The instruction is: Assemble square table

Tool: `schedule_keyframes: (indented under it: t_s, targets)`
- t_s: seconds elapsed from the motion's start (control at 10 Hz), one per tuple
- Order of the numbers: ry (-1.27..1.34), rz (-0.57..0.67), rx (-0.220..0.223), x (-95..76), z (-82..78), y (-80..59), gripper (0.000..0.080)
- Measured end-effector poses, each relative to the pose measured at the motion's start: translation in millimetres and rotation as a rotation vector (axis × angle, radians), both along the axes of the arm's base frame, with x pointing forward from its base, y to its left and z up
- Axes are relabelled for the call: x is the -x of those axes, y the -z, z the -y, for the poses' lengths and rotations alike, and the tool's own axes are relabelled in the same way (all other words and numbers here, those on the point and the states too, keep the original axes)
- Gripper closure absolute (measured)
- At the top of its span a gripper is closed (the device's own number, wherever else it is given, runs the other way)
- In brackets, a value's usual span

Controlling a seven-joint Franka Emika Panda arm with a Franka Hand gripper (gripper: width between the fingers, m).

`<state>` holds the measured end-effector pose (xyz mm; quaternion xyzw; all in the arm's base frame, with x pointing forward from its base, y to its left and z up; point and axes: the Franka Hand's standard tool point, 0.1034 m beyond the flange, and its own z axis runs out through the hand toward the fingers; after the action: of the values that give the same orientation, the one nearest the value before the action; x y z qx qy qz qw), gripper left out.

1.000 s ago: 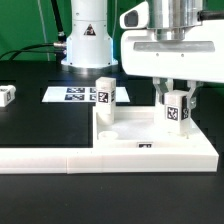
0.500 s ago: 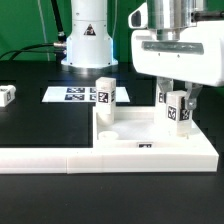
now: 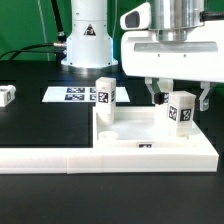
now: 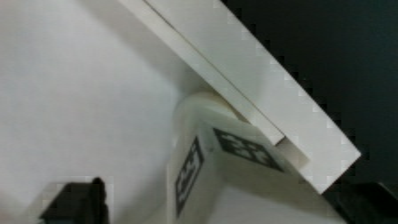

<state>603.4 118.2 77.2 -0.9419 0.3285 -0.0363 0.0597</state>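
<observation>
The white square tabletop [image 3: 150, 146] lies flat at the exterior view's right. One tagged white leg [image 3: 106, 93] stands upright at its far corner on the exterior view's left. A second leg [image 3: 181, 110] stands upright on the tabletop's right part. My gripper [image 3: 180, 98] hangs over it, open, with one finger [image 3: 155, 97] on each side and a gap to the leg. In the wrist view the leg [image 4: 222, 160] rises beside the tabletop's rim [image 4: 231, 70], and a dark fingertip [image 4: 75, 200] stands apart from it.
A third tagged leg [image 3: 7, 95] lies on the black table at the exterior view's far left. The marker board [image 3: 68, 94] lies behind the tabletop. A long white border bar [image 3: 50, 157] runs along the front. The robot's base [image 3: 88, 40] stands at the back.
The jaws have spread apart and let go of the right leg, which stays standing upright on the tabletop. The leg and the gripper have also turned.
</observation>
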Motion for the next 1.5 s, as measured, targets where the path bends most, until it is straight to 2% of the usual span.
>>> schedule_keyframes:
  t_s: [0.6,1.1,1.2,1.3,1.4,1.5]
  targets:
    - [-0.551,0.005,0.077,0.2,-3.0,-1.8,0.015]
    - [-0.903,0.035,0.114,1.9,2.9,1.2,0.015]
    - [-0.947,0.038,0.118,1.8,4.5,1.4,0.0197]
    - [-0.946,0.038,0.118,1.9,4.4,1.4,0.0197]
    - [-0.945,0.038,0.118,1.9,4.4,1.4,0.0372]
    - [-0.945,0.038,0.118,1.9,4.4,1.4,0.0372]
